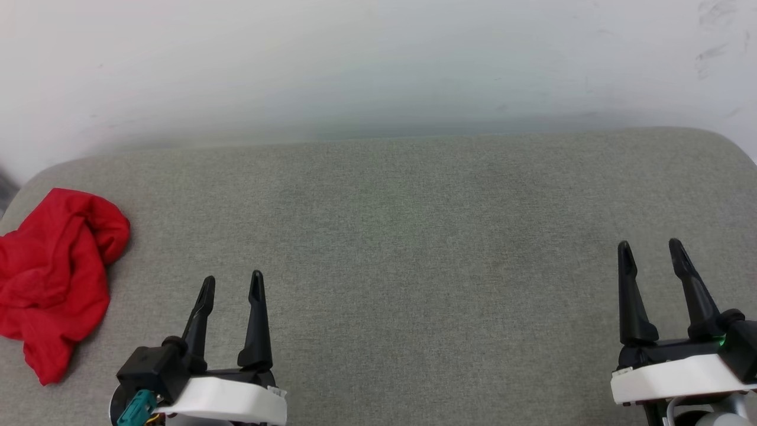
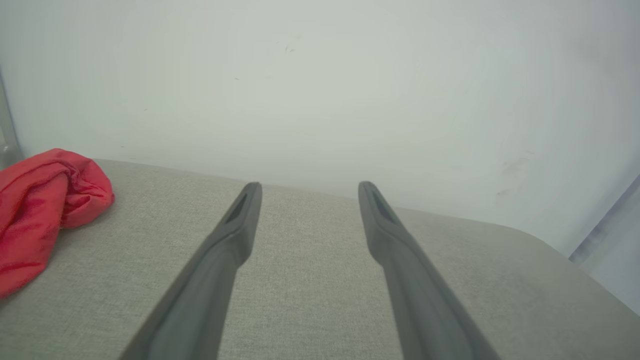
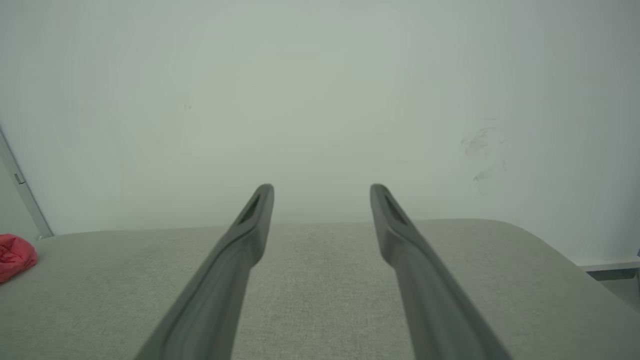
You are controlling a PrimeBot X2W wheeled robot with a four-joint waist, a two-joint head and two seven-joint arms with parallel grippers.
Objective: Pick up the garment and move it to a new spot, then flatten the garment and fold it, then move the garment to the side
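The garment (image 1: pixel 53 278) lies crumpled in a red heap at the far left edge of the grey cushioned surface (image 1: pixel 414 236); the same garment (image 2: pixel 35 210) is at the left in the left wrist view, and a small part of the garment (image 3: pixel 15 255) is at the far left of the right wrist view. My left gripper (image 1: pixel 232 283) stands open at the lower left, to the right of the heap and apart from it, with nothing between its fingers. My right gripper (image 1: pixel 650 248) stands open at the lower right, far from the garment and holding nothing.
A pale wall (image 1: pixel 378 65) rises directly behind the surface. The surface has rounded corners at the back left and back right. A pale vertical strip (image 3: pixel 22 180) runs down the wall at the left of the right wrist view.
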